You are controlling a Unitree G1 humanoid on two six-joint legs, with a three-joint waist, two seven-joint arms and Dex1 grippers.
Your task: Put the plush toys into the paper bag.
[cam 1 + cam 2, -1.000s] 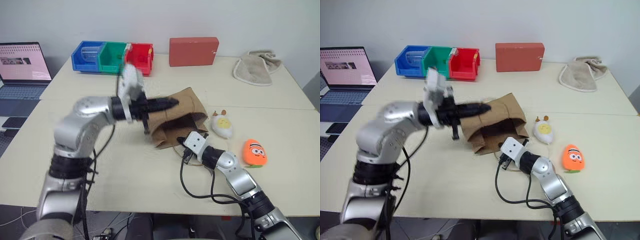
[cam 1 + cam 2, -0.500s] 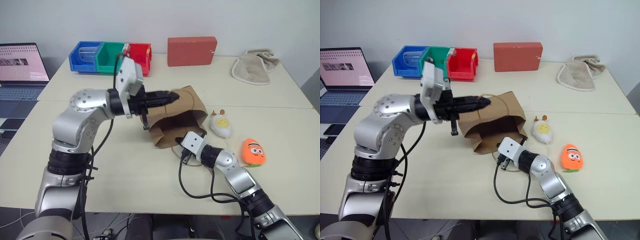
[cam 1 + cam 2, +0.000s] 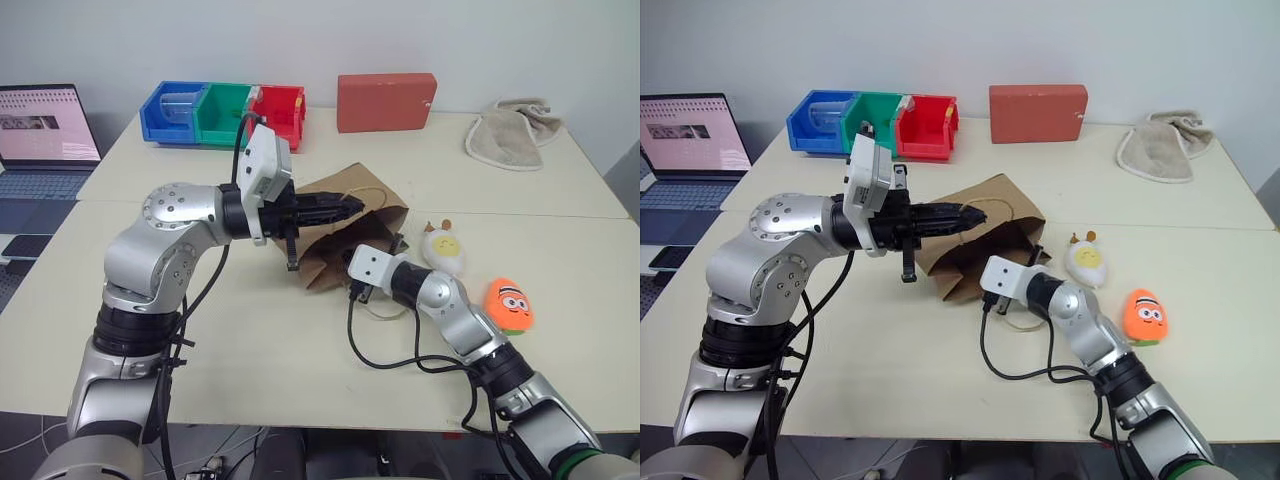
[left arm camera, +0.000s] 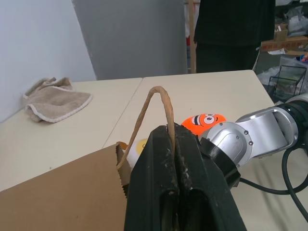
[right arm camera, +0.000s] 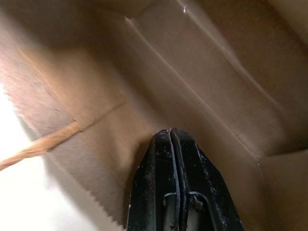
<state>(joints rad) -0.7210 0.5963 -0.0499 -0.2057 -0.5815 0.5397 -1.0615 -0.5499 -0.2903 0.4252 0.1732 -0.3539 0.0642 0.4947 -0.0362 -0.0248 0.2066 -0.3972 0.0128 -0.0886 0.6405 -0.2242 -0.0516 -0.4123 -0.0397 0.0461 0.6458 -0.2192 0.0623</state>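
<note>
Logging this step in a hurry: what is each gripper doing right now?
Left gripper: shut on the paper bag by its handle.
Right gripper: shut, holding nothing, tip inside the bag's mouth.

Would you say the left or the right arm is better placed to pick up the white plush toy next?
Probably the right. Its pincer, shut, sits inside the paper bag mouth beside the white plush toy. The left pincer is shut on the bag handle.
</note>
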